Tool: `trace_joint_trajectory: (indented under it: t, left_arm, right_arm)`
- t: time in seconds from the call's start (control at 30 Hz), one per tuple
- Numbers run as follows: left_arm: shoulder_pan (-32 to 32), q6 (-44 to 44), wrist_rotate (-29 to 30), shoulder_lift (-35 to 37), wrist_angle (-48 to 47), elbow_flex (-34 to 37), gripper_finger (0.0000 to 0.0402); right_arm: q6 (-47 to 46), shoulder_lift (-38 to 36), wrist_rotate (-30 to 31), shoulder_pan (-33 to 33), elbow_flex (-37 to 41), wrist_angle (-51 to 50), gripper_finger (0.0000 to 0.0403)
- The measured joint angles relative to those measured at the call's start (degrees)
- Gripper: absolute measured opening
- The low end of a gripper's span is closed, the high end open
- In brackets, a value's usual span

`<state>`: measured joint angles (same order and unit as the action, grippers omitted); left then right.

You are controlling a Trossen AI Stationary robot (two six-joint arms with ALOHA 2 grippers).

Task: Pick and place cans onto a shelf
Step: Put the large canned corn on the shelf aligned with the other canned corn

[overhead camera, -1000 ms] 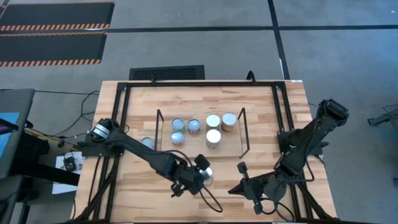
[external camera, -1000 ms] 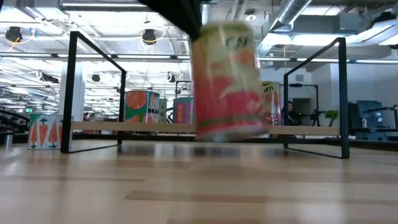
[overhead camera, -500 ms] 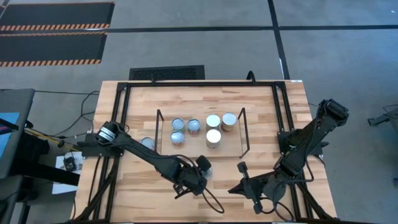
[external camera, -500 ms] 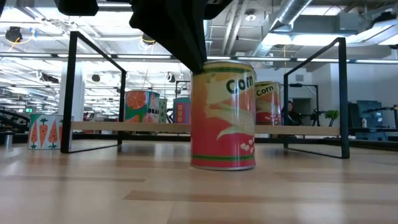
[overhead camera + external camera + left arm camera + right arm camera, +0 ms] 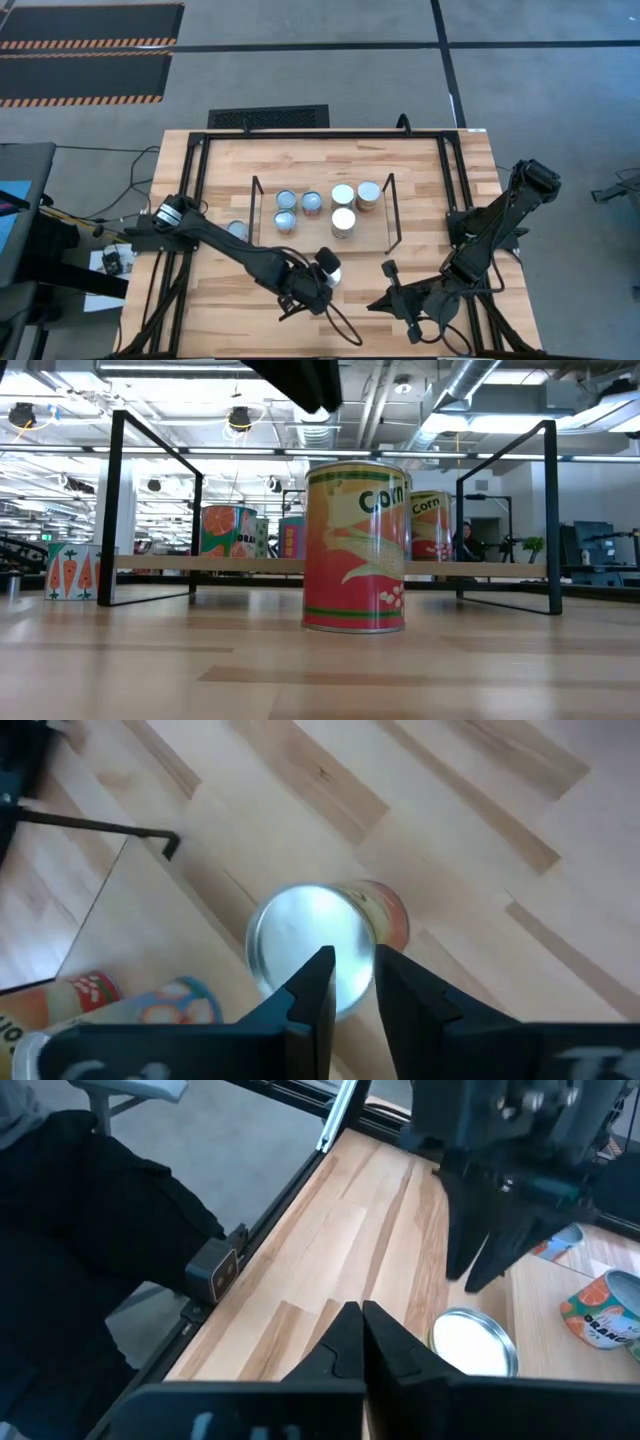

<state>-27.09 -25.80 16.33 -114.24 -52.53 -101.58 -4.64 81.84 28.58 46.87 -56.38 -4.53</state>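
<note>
Cans, total seen: eight.
Left of shelf: one silver-topped can (image 5: 237,230) on the table.
Black wire shelf (image 5: 322,178): six cans inside, three small blue-silver (image 5: 286,200), three wider whitish (image 5: 343,194).
Left gripper (image 5: 322,273): fingers nearly together, holding nothing, just above the red-labelled corn can (image 5: 356,546) standing before the shelf.
Right gripper (image 5: 388,290): jaws closed, empty, raised near the front right.

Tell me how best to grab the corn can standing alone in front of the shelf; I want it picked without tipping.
Grip the corn can across its round side wall just below the top rim, coming straight down from above. It stands upright on the table with free space all around and its flat lid up. The left gripper hangs over it; the right gripper waits beside.
</note>
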Motion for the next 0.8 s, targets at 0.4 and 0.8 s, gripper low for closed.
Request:
trace_joint_trajectory:
  t: [0.4,0.8]
  left_arm:
    - [-7.00,9.16,-1.80,9.97,2.86,0.58,0.0013]
    - [-15.79,24.40,1.07,34.47,24.71,32.84,0.0002]
  right_arm:
    - [-4.56,0.00,0.95,-0.02,0.02,-4.84,0.0005]
    - [2.29,0.00,-0.18,-3.50,6.42,10.54,0.0004]
